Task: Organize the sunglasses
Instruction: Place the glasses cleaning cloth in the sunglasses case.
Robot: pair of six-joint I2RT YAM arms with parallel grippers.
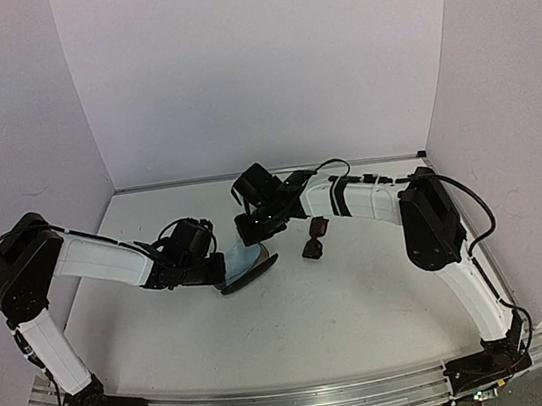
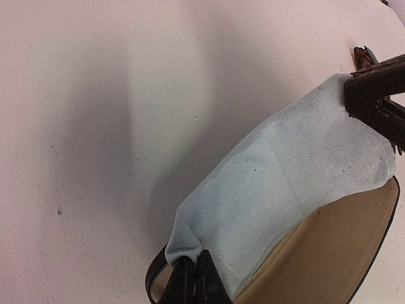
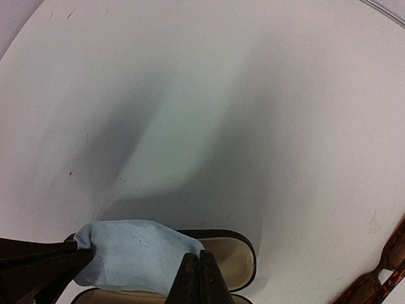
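Blue cloth [image 2: 285,183] stretched between both pincers, above open case [image 2: 329,259]. Left pincer [image 2: 192,278] clamped on one corner, right pincer [image 3: 199,275] clamped on opposite corner. Whether cloth touches tan lining: cannot tell.

Sunglasses [image 1: 314,240] folded on desk [image 1: 370,330], just right of case, apart from it.

Walls [image 1: 261,63] close off back and both sides. Broad stretch of desk lies between case and near rail [image 1: 299,401].

Count: one cloth, one case, one sunglasses.
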